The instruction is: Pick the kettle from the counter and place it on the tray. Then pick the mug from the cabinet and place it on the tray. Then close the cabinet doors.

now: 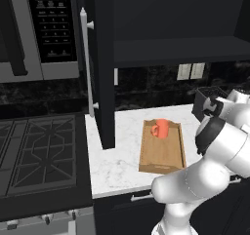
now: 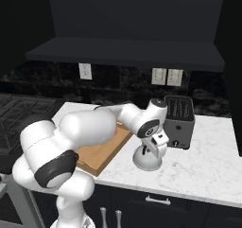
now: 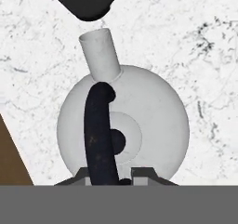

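Kettle (image 3: 139, 125) on bench (image 2: 208, 165) beside tray (image 1: 163, 156), black handle (image 3: 98, 135) between open fingers of narrow tool (image 3: 109, 179); mug (image 1: 160, 128) on tray

This was a kitchen. A black gas stovetop (image 1: 39, 153) sat left under a microwave (image 1: 41, 29), beside a white marble counter (image 1: 117, 168). A toaster (image 2: 179, 121) stood far right, under dark wall cabinets (image 1: 171, 24).

Clearances around the work area. We see bare white marble-look countertop (image 2: 208, 161) to the right of the squat grey metal kettle (image 2: 147, 159). The boxy dark toaster (image 2: 178, 121) stands close behind it; the light-brown wooden tray (image 1: 162, 147), holding the orange-red mug (image 1: 160, 127), lies just left. An open navy-black cabinet door (image 1: 100, 68) juts over the counter's left end.
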Robot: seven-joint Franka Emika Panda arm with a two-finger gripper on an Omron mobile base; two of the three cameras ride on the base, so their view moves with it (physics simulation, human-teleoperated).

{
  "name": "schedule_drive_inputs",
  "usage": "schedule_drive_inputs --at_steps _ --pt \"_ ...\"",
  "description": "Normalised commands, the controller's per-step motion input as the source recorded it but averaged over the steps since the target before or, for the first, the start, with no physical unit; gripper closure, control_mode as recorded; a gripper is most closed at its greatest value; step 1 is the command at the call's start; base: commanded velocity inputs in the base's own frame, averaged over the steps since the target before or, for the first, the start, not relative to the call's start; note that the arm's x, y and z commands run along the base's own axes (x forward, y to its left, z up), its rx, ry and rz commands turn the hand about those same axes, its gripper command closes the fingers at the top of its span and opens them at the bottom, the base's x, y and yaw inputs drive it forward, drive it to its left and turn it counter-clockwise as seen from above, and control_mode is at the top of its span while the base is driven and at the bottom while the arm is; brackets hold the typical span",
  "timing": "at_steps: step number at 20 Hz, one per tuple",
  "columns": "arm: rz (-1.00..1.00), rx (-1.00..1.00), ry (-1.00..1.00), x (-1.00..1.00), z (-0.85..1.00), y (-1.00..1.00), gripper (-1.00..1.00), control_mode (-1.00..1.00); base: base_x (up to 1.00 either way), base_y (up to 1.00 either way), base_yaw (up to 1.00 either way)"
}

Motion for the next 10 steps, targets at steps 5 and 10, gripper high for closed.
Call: schedule_drive_inputs --at_steps 5,10 --pt "0.00 0.00 -0.11 -0.47 0.46 0.37 1.00 -1.00 0.00 0.00 0.00" --pt "0.00 0.00 -0.07 -0.40 0.44 0.62 1.00 -1.00 0.00 0.00 0.00"
